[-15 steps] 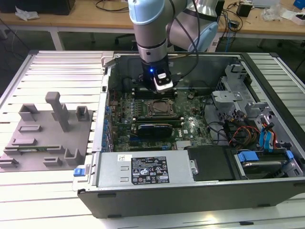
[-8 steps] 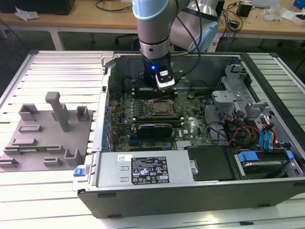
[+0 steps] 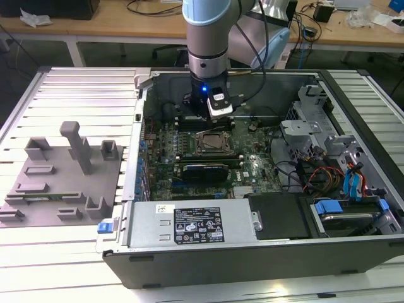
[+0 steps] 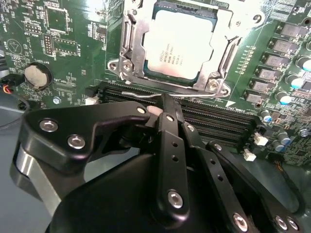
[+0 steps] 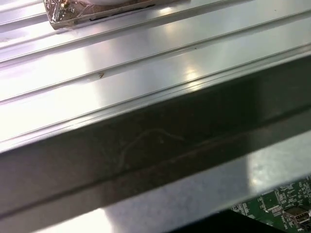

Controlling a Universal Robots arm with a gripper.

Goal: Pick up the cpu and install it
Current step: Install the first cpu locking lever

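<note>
- The pincer (image 4: 165, 104) has its two black fingers drawn together at the tips. Nothing shows between them, so I judge it to be carrying nothing.
- In the second wrist view its tips hang over the black memory slots (image 4: 214, 121), just beside the socket (image 4: 127, 39) and apart from the chip.
- A thin silver wire lever (image 4: 141, 95) lies close by the tips. I cannot tell whether they touch it.
- The cpu (image 4: 182, 46) lies flat inside the socket's metal frame, pale top upward and square with the frame. Seated like that, its underside would meet the contacts, so the placing looks done. Whether the frame is clamped down on it I cannot tell.
- Around the socket spreads the green motherboard (image 4: 73, 63), with a round coin battery (image 4: 37, 76) well off to one side.
- In the exterior view the arm (image 3: 211, 31) drops straight down into the open computer case (image 3: 252, 252). The case lies on its side with the cover off, which gives a reach from above onto the board.
- A labelled power supply (image 3: 189, 224) fills the case's near edge, and drive bays with blue clips (image 3: 328, 206) sit at the exterior view's right.
- The case rests on a ribbed metal bench (image 3: 69, 252). The first wrist view looks across those ribs and the case's dark wall.
- On the bench, at the exterior view's left, stands a grey holder (image 3: 63, 170) with posts and pockets, apparently shaped to keep parts at fixed spots for picking.
</note>
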